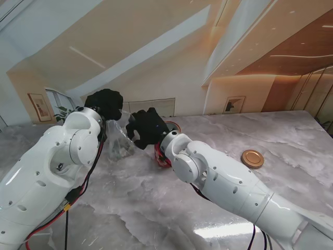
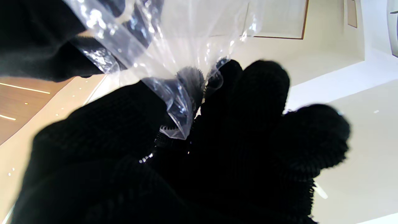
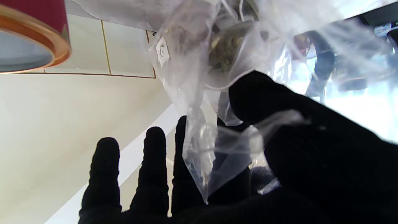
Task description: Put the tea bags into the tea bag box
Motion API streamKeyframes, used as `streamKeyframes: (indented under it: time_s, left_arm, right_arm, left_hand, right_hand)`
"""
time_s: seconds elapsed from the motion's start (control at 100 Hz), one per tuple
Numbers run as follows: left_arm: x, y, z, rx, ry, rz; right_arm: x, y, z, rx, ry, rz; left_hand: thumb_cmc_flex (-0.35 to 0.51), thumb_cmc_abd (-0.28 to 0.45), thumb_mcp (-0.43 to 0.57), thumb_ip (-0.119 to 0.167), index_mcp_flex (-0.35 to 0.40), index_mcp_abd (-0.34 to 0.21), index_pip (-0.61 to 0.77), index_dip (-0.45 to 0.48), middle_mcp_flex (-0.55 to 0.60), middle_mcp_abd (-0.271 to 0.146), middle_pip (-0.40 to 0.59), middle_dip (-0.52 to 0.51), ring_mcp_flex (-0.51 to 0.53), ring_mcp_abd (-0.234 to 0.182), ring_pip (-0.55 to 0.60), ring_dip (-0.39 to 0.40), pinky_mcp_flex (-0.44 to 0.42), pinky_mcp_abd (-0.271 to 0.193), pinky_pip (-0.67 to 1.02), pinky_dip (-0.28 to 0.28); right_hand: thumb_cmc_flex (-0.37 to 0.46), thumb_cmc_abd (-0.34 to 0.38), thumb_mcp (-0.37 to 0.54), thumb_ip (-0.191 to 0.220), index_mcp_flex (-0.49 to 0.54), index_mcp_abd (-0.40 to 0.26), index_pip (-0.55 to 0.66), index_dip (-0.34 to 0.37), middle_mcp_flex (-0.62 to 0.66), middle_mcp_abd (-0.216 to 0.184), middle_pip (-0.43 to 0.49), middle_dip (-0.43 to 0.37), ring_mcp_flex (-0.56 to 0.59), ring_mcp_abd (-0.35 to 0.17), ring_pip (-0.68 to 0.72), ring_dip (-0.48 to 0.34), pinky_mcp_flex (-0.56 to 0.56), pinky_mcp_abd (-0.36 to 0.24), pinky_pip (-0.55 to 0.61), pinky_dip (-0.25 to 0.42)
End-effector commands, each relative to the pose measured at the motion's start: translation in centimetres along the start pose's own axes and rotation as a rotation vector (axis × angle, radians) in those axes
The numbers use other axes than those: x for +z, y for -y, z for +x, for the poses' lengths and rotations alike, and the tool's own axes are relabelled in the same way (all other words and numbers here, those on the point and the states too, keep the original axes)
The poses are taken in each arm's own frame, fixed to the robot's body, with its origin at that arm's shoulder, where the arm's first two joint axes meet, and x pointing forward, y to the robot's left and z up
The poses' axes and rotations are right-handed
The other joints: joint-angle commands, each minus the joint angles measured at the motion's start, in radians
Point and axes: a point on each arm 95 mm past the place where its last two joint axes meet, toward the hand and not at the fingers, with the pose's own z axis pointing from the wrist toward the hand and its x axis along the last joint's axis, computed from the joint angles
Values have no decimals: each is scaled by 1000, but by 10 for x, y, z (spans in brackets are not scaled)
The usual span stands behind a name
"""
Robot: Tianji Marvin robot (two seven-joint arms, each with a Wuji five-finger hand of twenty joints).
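A clear plastic bag [image 1: 118, 141] of tea bags hangs above the table left of centre. My left hand [image 1: 104, 103], in a black glove, is shut on its top edge; the left wrist view shows a corner of the bag [image 2: 174, 102] pinched in that hand [image 2: 217, 149]. My right hand [image 1: 147, 127] is right beside the bag. In its wrist view the thumb [image 3: 264, 102] presses the plastic bag [image 3: 199, 146] toward the fingers, while three fingers stay spread. Dark tea bags [image 3: 227, 46] show inside. The red tea box [image 1: 162, 156] with a gold rim sits under my right wrist, mostly hidden.
A round gold lid [image 1: 252, 159] lies on the grey marble table [image 1: 156, 208] to the right. The red box's gold rim [image 3: 59, 53] shows close by in the right wrist view. Both forearms cross the near part of the table.
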Motion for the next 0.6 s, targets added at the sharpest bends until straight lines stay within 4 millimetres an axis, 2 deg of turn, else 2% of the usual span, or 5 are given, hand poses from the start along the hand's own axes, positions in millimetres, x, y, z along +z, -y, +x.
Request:
streamKeyframes:
  time_s: [0.0,0.59]
  left_arm:
    - [1,-2,2,2,-2,-16]
    - [11,-17,-7,49,53,-57]
  right_arm:
    - [-1,3,4,22,-11,-2]
    - [-13,-23,7,132,33,-173]
  left_hand:
    - [36,-19,27,12,16,3,12,20,37,96,23,12,36,15,36,1,21,-79,74,6]
    - [36,-17,27,11,16,1,13,20,37,94,23,12,36,13,35,1,21,-80,74,6]
  right_hand:
    - [15,29,35,10,25,-5,11,23,9,-25,17,10,12,-23,12,10,-11,2,-11,10]
    - [24,86,-25,-11,-14,-11,9,31,-28,-27,43,20,0,-25,28,18,-13,-6,-1,9]
